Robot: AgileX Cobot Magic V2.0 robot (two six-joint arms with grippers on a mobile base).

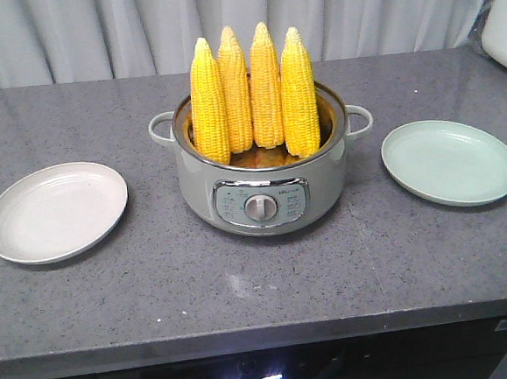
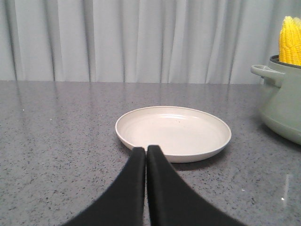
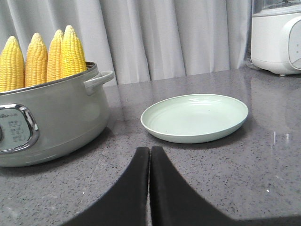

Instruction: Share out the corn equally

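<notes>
- A dark grey speckled stone countertop runs the full width in front of me, with pale curtains hanging behind it.
- On its left part lies a cream plate, flat and right way up.
- At the middle stands a pale green electric cooker pot, with its dial panel facing me and a handle on each side.
- On the right part lies a mint green plate, also flat, well apart from the pot.
- In the far right corner stands a white appliance, cut off by the edge of the view.
</notes>
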